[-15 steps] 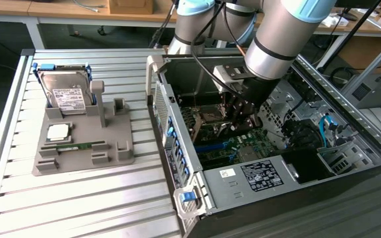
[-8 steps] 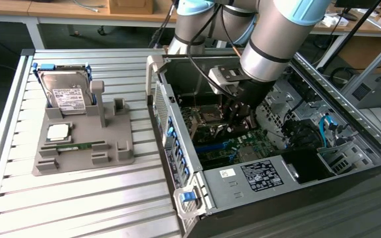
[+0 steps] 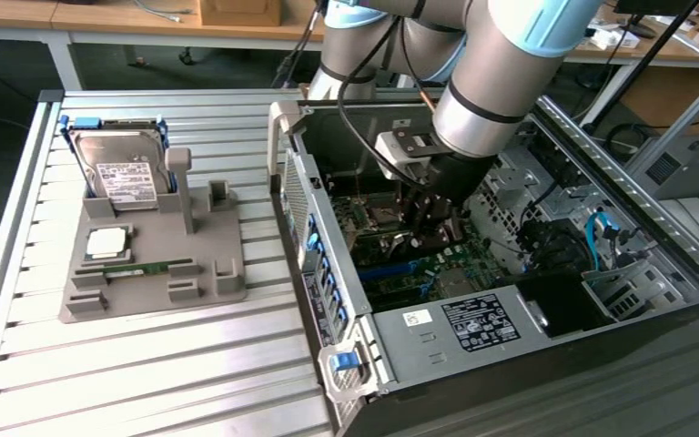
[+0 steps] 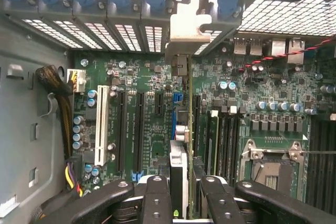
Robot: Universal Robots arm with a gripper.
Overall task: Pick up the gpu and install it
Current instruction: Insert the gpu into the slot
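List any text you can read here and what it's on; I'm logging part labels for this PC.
Nothing reads clearly.
Hard drive white label: print too small.
White sticker on the case: unreadable.
Dark label beside it: lines of print, blurred.
Motherboard silkscreen in the wrist view: too fine to read.
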